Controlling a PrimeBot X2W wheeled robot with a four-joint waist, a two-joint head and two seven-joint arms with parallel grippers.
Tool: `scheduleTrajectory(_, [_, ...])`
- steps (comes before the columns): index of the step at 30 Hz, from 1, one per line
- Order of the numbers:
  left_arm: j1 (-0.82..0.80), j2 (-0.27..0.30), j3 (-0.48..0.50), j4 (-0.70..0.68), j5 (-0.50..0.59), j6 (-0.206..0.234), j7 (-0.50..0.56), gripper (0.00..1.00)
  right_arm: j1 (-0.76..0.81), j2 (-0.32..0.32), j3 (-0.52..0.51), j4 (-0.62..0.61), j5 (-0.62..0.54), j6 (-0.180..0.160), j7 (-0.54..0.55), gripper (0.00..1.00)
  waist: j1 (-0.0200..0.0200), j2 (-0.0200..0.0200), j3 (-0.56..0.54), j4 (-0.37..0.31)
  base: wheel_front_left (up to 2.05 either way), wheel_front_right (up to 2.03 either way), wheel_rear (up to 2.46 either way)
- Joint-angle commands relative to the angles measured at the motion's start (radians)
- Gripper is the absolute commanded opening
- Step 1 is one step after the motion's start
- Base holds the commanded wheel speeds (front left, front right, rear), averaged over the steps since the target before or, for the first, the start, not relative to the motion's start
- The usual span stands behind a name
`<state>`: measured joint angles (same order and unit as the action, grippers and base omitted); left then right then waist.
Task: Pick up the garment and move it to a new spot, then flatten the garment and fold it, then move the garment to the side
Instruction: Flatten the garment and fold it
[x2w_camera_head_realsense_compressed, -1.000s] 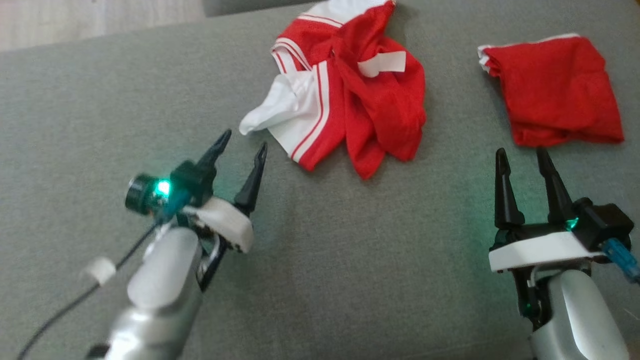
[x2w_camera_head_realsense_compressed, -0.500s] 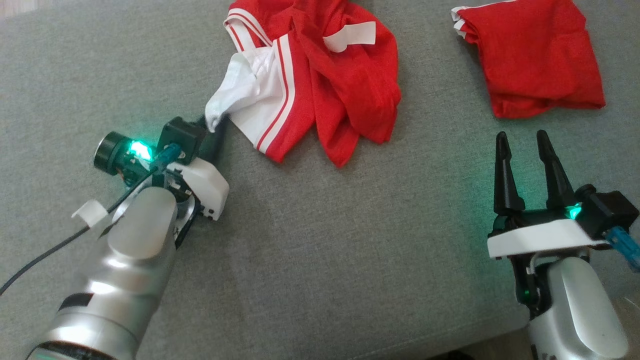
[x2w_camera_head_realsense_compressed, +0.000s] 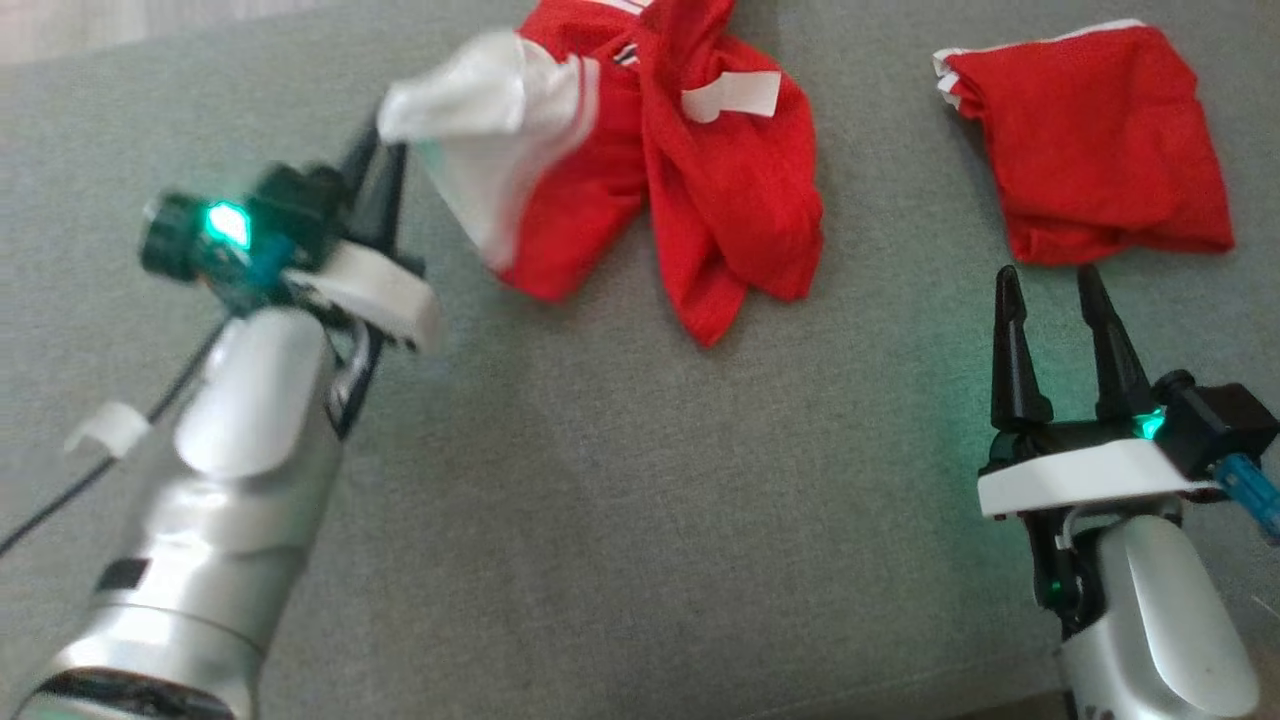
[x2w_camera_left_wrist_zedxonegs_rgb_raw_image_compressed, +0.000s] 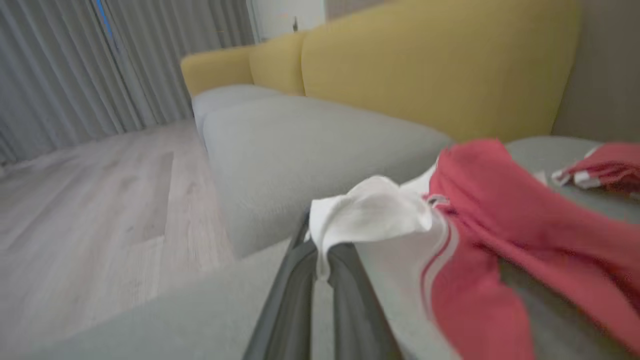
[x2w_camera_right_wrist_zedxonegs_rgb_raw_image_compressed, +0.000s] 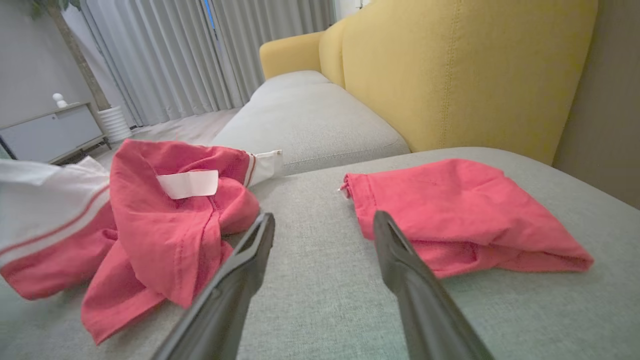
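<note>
1. The grey seat (x2w_camera_head_realsense_compressed: 620, 520) takes up most of the head view. Its near half is bare fabric, open between the two arms. At the far left its edge gives way to pale wood floor (x2w_camera_head_realsense_compressed: 90, 40).
2. A yellow sofa back (x2w_camera_right_wrist_zedxonegs_rgb_raw_image_compressed: 450, 75) rises beyond the seat's far edge in the right wrist view, with a second grey cushion (x2w_camera_right_wrist_zedxonegs_rgb_raw_image_compressed: 310, 120) in front of it.
3. The garment (x2w_camera_head_realsense_compressed: 720, 190), crumpled red and white, lies at the far centre of the seat. Its far part is cut off by the upper edge of the head view. Its white corner (x2w_camera_head_realsense_compressed: 470, 110) is raised off the seat on the left and smeared by motion, so the stripes there are hard to make out.
4. A folded red cloth (x2w_camera_head_realsense_compressed: 1100, 150) lies flat at the far right, well apart from the garment.
5. The left gripper (x2w_camera_head_realsense_compressed: 383, 150) is blurred. Its fingers are pinched tight on the white corner, and the left wrist view shows the cloth draped over the fingertips.
6. The right gripper (x2w_camera_head_realsense_compressed: 1046, 275) is sharp at the near right, fingers spread wide and empty. The tips are near the folded cloth's near edge but apart from it.
7. A white label (x2w_camera_head_realsense_compressed: 735, 95) sits on the garment's red part. Any writing on it is too small to tell.
</note>
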<state>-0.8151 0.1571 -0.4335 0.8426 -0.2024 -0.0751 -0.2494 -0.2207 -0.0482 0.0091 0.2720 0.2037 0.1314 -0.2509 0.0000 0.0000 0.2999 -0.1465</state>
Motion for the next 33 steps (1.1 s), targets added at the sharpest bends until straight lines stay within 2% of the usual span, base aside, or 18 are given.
scheduleTrajectory(1, [-0.030, 0.060, 0.065, -0.115, -0.005, 0.017, -0.012, 0.00, -0.021, -0.002, 0.023, -0.024, 0.002, -0.001, -0.011, 1.00, 0.0000, 0.0000, -0.020, 0.017, 0.00, 0.00, 0.00])
scheduleTrajectory(9, [0.039, 0.135, 0.175, -0.453, 0.022, 0.046, -0.012, 0.00, -0.013, -0.002, 0.031, -0.001, 0.016, -0.001, -0.011, 1.00, 0.0000, 0.0000, -0.079, 0.075, 0.00, 0.00, 0.00])
scheduleTrajectory(16, [0.117, 0.174, 0.203, -0.583, 0.042, 0.031, -0.012, 0.00, 0.001, -0.002, 0.032, 0.021, 0.023, -0.001, -0.011, 1.00, 0.0000, 0.0000, -0.116, 0.135, 0.00, 0.00, 0.00])
scheduleTrajectory(23, [0.274, 0.232, 0.185, -0.609, 0.057, 0.002, -0.012, 0.00, 0.011, -0.002, 0.036, 0.044, 0.025, -0.001, -0.011, 1.00, 0.0000, 0.0000, -0.146, 0.204, 0.00, 0.00, 0.00])
scheduleTrajectory(31, [0.436, 0.282, 0.190, -0.498, 0.062, 0.005, -0.012, 0.00, 0.017, -0.002, 0.043, 0.069, 0.017, -0.001, -0.011, 1.00, 0.0000, 0.0000, -0.172, 0.259, 0.00, 0.00, 0.00])
scheduleTrajectory(32, [0.449, 0.285, 0.188, -0.478, 0.067, 0.008, -0.012, 0.29, 0.017, -0.002, 0.045, 0.073, 0.017, -0.001, -0.011, 1.00, 0.0000, 0.0000, -0.176, 0.262, 0.00, 0.00, 0.00])
scheduleTrajectory(33, [0.459, 0.287, 0.187, -0.455, 0.072, 0.014, -0.012, 0.85, 0.018, -0.002, 0.046, 0.076, 0.016, -0.001, -0.011, 1.00, 0.0000, 0.0000, -0.179, 0.265, 0.00, 0.00, 0.00])
